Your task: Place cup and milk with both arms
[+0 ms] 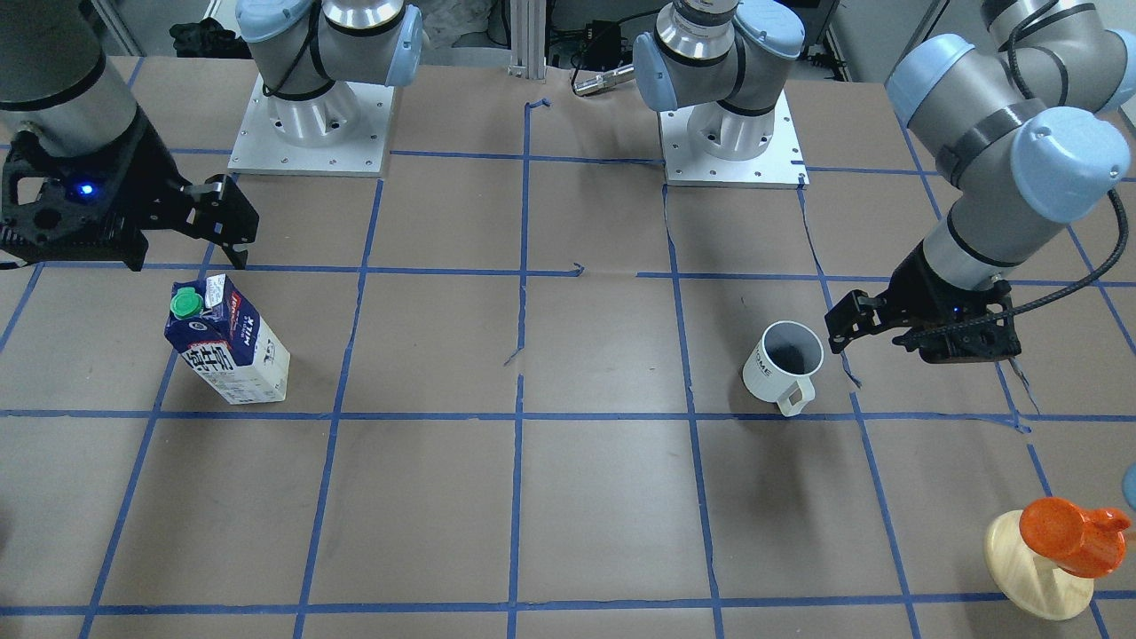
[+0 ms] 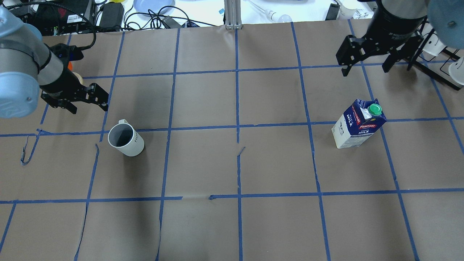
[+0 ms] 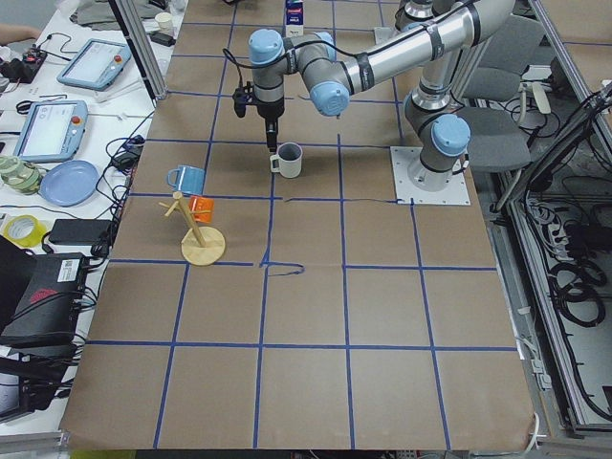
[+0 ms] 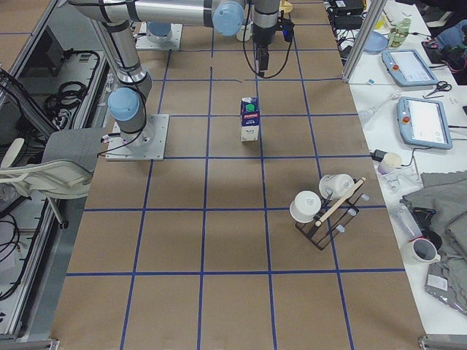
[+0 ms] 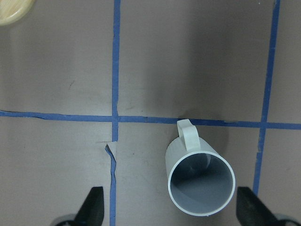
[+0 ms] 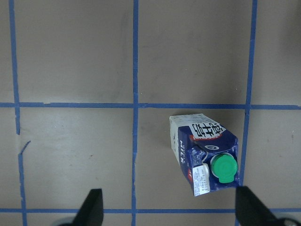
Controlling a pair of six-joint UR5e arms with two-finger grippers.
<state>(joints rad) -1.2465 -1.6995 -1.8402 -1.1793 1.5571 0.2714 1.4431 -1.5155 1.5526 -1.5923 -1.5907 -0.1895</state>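
Pincers both stood spread and empty: left pincer (image 2: 88,107) hovered just beside the upright cup (image 2: 127,139), right pincer (image 2: 365,69) near the upright milk (image 2: 359,125), both things resting well apart on the bench (image 2: 235,224).

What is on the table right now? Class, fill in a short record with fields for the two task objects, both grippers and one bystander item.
cup: upright, empty, handle pointing away from the robot
milk: upright, green cap on, touched by neither gripper
left gripper: open, raised near the cup, holding nothing
right gripper: open, raised over the milk, holding nothing
bystander: orange cup hung on a wooden stand
surface: table covered in brown paper with a blue tape grid
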